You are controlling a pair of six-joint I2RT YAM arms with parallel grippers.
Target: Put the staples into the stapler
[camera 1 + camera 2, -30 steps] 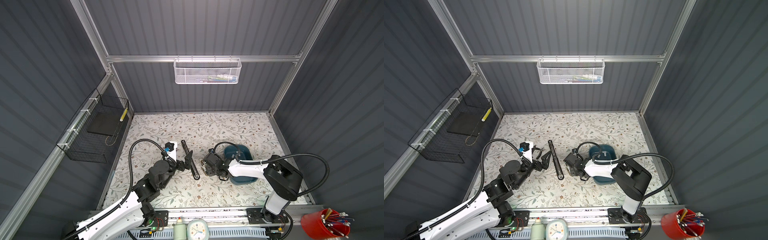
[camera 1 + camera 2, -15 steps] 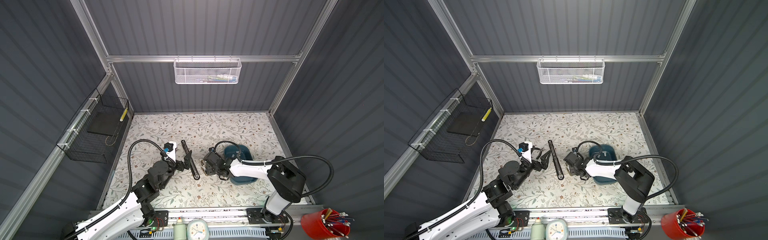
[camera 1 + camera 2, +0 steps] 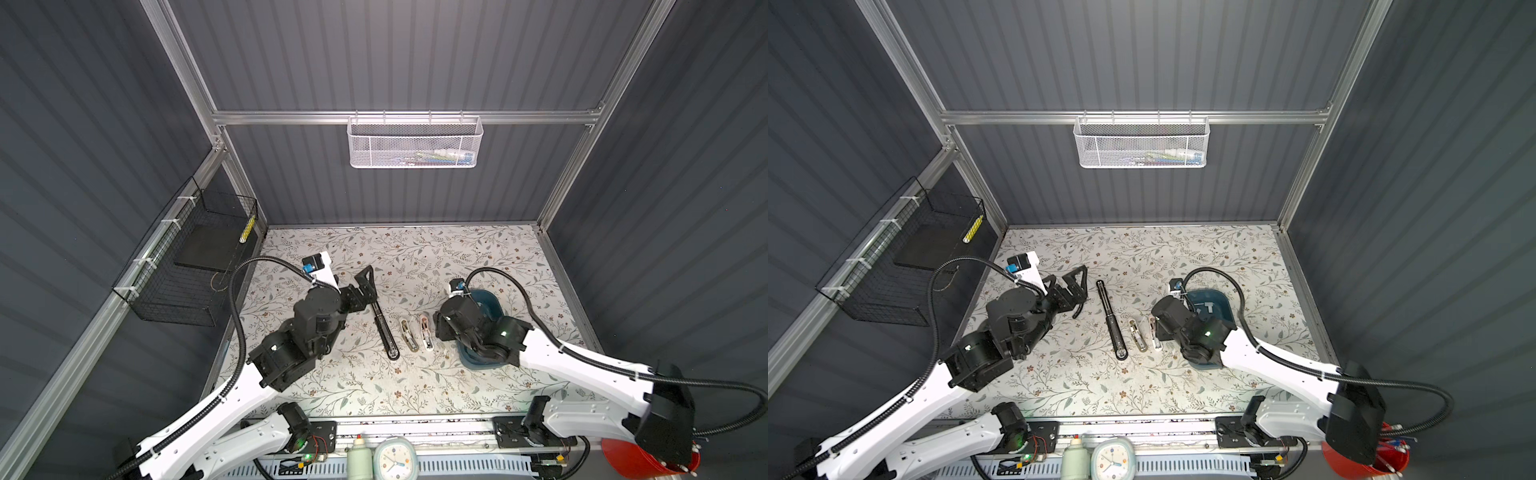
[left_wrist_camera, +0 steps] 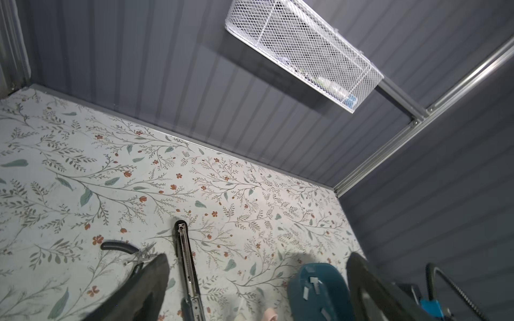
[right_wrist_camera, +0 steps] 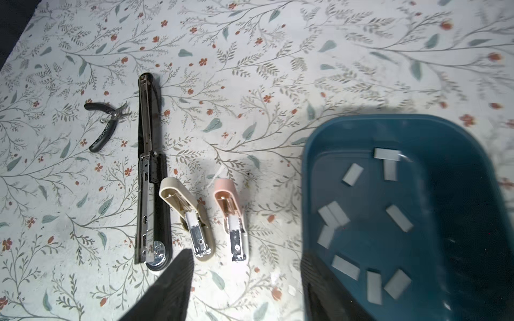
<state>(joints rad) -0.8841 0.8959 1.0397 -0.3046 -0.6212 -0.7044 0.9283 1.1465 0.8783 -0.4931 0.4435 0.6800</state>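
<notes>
Hovering at centre right of both top views, the right gripper [image 5: 246, 261] has its jaws apart with nothing between them, at the left rim of the blue tray [image 3: 488, 300], which lies mostly under that arm. The staples [image 5: 399, 218] lie loose on the tray floor, short grey strips at mixed angles, just right of the gripper in the top views. Three opened staplers lie on the counter just to its left: the pink stapler [image 5: 230, 219] nearest, then the beige stapler [image 5: 186, 216], then the long black stapler [image 5: 148, 172], their long axes running roughly up and down the frame. The left gripper [image 4: 256, 264], wide open and empty, sits at centre left by the black stapler's upper end, well apart from the tray. Picking a strip looks like the right arm's job, with its jaws turned across the strip's narrow width.
</notes>
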